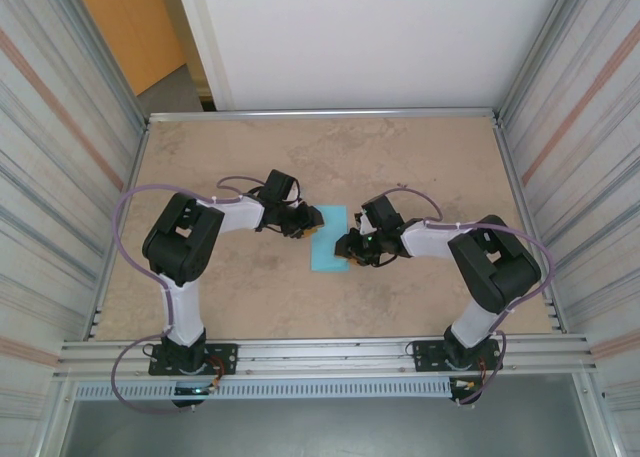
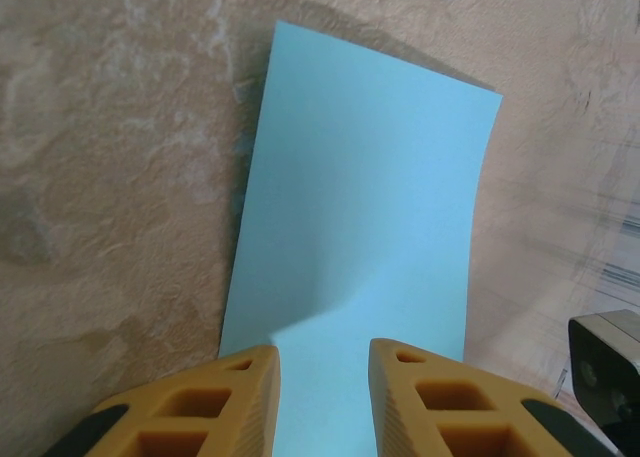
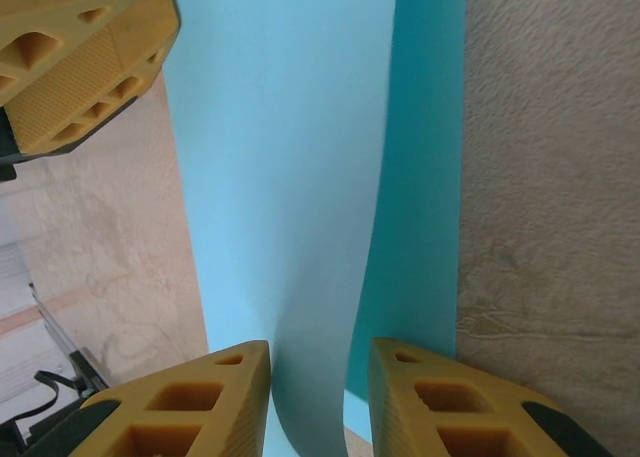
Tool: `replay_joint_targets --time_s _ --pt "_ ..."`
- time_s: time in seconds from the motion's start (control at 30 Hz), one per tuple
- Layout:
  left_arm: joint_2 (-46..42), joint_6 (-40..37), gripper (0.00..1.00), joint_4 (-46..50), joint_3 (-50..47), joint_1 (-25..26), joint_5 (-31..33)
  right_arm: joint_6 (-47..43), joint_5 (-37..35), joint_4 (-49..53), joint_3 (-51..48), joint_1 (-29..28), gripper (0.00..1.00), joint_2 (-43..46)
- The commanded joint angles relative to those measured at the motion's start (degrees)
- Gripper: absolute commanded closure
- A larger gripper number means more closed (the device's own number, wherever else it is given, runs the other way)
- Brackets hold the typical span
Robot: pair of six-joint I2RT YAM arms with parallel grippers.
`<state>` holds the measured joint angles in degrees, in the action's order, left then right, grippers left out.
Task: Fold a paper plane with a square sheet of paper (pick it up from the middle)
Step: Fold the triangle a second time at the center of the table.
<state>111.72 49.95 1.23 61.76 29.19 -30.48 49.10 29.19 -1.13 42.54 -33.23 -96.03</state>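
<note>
Top view: my square sheet of paper (image 1: 328, 245), a narrow light-blue strip, lies mid-table (image 1: 420, 157) with bare tabletop all round. Left gripper (image 1: 312, 220) sits at its upper end, right gripper (image 1: 347, 247) at its right edge.

Left wrist: jaws apart, paper running up between them.

Right wrist: jaws apart, top layer bowed up, left fingers (image 3: 80, 57) upper left.

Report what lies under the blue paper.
Under the raised flap of the square sheet of paper lies its darker lower layer, on the tan table. Tabletop beneath is covered.
</note>
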Motion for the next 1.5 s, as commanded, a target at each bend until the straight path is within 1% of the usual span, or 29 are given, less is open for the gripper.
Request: replay_joint_targets --time_s 0.0,0.27,0.53,0.7,0.83,1.1,1.23,1.37,1.47 --pt "3.06 -0.71 0.7 4.58 -1.02 0.06 1.19 0.36 1.21 -0.63 0.64 0.47 0.68 -0.39" --pt "2.89 -0.85 0.7 4.98 -0.98 -0.01 1.25 1.03 1.57 -0.46 0.13 1.07 0.69 0.56" --pt "2.91 -0.58 0.7 4.65 -1.19 -0.08 1.22 3.07 1.63 -1.02 -2.96 1.07 0.7 3.65" --pt "2.81 -0.66 0.7 4.57 -1.14 -0.01 1.08 5.44 1.91 -3.29 -4.4 0.77 0.74 4.14" --pt "2.45 -0.75 0.7 4.48 -1.24 -0.02 1.01 6.38 0.6 -2.7 -4.91 0.32 0.79 5.04" --pt "1.19 -2.86 0.7 4.41 -0.1 -0.11 -0.17 7.85 -0.18 1.25 -4.4 0.36 0.88 5.39" --pt "-1.31 -4.31 0.7 1.31 -0.38 -0.16 -2.14 7.77 -0.75 2.75 -4.3 0.44 0.95 5.92" --pt "-3.55 -6.9 0.69 -0.71 0.39 -0.18 -4.25 6.75 -0.5 5.1 -3.53 0.63 0.98 6.62" --pt "-2.78 -8.3 0.69 1.11 1.83 -0.12 -3.66 5.72 -0.08 6.86 -2.99 0.87 0.99 7.21"
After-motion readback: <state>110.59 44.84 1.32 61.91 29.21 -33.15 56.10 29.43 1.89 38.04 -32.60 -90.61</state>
